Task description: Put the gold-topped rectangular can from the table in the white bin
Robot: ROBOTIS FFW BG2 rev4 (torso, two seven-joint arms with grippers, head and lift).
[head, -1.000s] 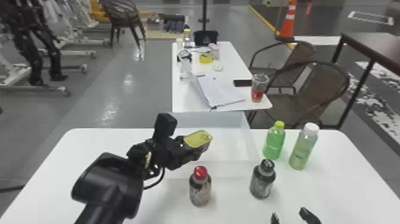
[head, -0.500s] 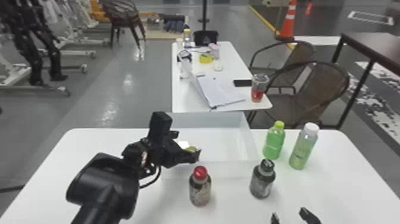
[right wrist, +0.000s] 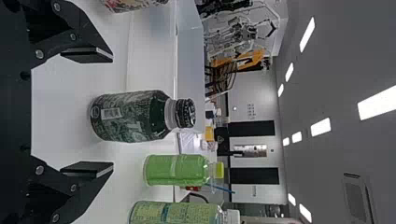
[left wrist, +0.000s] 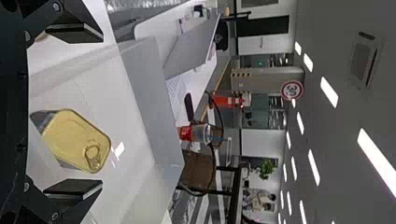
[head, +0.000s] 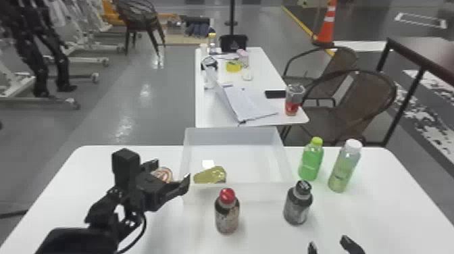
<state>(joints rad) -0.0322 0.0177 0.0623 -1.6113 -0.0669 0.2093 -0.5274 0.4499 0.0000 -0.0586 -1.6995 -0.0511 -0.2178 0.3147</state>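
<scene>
White table (head: 378,216) — loaded at middle and right.
White bin (head: 233,135) set toward far edge; red-capped bottle (head: 227,214) and black-capped bottle (head: 297,206) stood on its near side — green-capped bottle (head: 310,162) and white-capped bottle (head: 343,169) placed upright to its right.

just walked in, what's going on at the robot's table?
Robot's putting the can in the white bin. The can is already inside, gold top showing. Left tool is open and empty at the bin's left side. Right tool is open and empty too, by the near edge of the table, with the black-capped bottle standing ahead of it.
</scene>
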